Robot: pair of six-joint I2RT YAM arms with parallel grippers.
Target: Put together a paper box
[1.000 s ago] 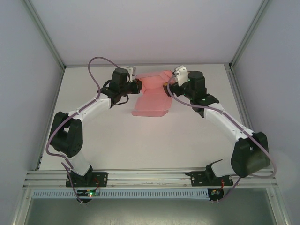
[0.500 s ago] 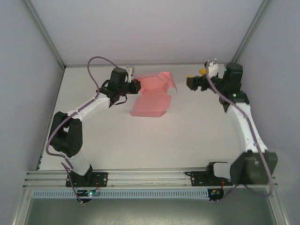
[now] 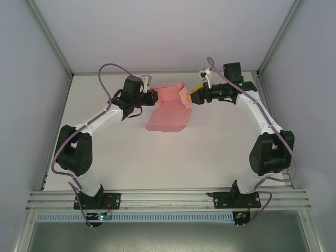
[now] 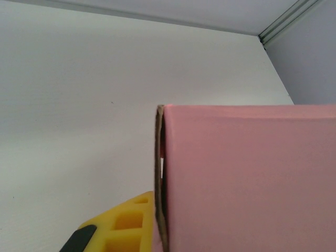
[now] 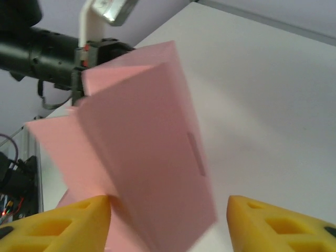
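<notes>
Widely spread, right tool (image 5: pixel 167 207) flanks box (image 5: pixel 142 147)

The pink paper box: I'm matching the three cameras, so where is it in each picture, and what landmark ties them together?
Top external: the paper box sits upper middle.
Left wrist: it fills the lower right, folded edge near centre.
Right wrist: it stands centre-left, tilted.
Shared landmark: the left gripper at the box's left end, black at the right wrist view's upper left, its yellow finger at the left wrist view's bottom edge.
</notes>
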